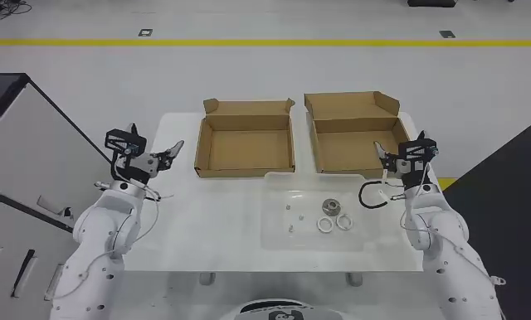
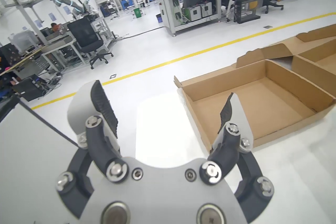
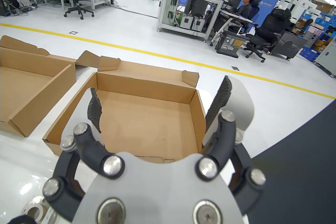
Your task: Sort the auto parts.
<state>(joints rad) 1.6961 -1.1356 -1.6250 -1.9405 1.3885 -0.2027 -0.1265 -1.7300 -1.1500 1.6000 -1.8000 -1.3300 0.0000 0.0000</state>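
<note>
A clear tray [image 1: 276, 229] on the white table holds a dark metal bearing [image 1: 330, 207], two white rings [image 1: 326, 225], [image 1: 344, 222], and small screws [image 1: 291, 228]. One metal ring [image 3: 34, 209] shows at the edge of the right wrist view. Behind the tray stand two open cardboard boxes, the left box [image 1: 246, 150] and the right box [image 1: 355, 143], both with nothing inside. My left gripper [image 1: 170, 152] hovers open over the table's left side, beside the left box [image 2: 249, 101]. My right gripper [image 1: 383, 154] is open at the right box's [image 3: 147, 114] near right corner.
A black cable loop [image 1: 371, 196] hangs from the right arm beside the tray. A grey panel [image 1: 41, 146] stands left of the table. The table's near left area [image 1: 199, 229] is bare. A dark panel stands at the right.
</note>
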